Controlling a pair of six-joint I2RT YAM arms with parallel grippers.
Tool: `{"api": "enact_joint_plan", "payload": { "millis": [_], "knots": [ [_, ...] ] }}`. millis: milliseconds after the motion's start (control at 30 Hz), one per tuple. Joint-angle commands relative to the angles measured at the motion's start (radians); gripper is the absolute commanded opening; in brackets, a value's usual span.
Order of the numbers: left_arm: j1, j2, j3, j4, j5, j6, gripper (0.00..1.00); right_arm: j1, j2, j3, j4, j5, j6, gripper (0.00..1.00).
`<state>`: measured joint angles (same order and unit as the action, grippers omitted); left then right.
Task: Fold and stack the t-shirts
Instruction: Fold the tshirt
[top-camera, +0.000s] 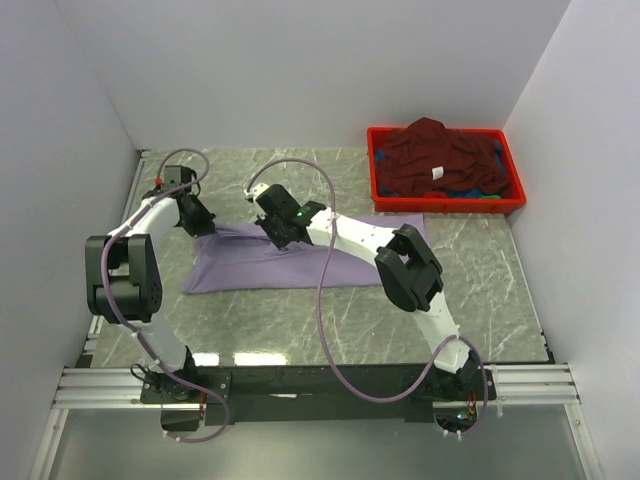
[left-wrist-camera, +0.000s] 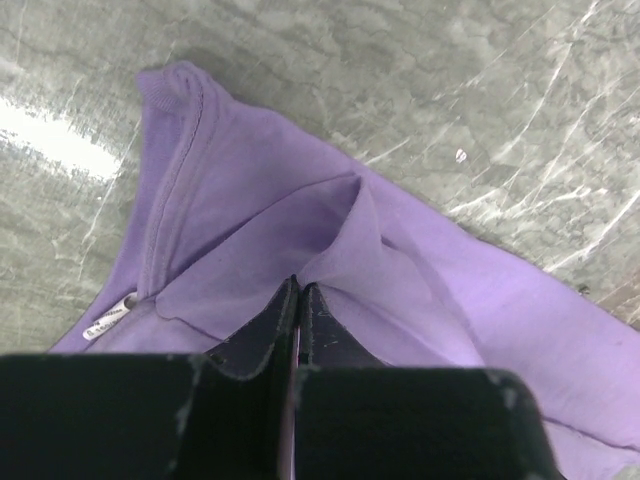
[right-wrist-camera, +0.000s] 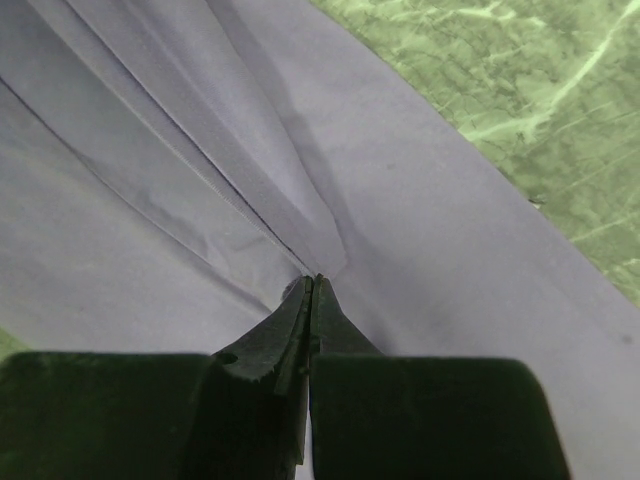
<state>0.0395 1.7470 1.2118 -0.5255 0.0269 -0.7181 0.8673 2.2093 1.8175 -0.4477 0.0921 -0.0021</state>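
the grey marbled bench (top-camera: 300, 320) carries everything we label here. the lavender t-shirt (top-camera: 250, 268) lies across the middle of the bench as a long, flattened band. the red crate (top-camera: 373, 170) sits at the far right corner, apart from that shirt, and the maroon t-shirt (top-camera: 430, 150) is heaped inside it. the left pincer (left-wrist-camera: 298, 288) is closed tight on a raised fold of the lavender t-shirt at the band's left end. the right pincer (right-wrist-camera: 312, 283) is likewise clamped on a fold nearer the middle, where we see creases converging at its tips. we note a small white label (top-camera: 437, 173) on the maroon t-shirt.
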Motion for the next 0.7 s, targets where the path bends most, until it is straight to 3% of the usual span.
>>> {"api": "enact_joint_plan", "payload": {
  "millis": [0, 533, 667],
  "knots": [
    [0.011, -0.049, -0.017, 0.007, 0.005, 0.020, 0.02, 0.019, -0.057, 0.020, -0.025, 0.087, -0.039, 0.00],
    [0.013, -0.012, -0.078, 0.035, -0.018, 0.025, 0.06, 0.087, -0.048, -0.015, -0.046, 0.137, -0.075, 0.03],
    [0.013, -0.007, -0.092, 0.036, -0.024, 0.020, 0.13, 0.085, -0.062, -0.036, -0.049, 0.094, -0.058, 0.17]
  ]
}}
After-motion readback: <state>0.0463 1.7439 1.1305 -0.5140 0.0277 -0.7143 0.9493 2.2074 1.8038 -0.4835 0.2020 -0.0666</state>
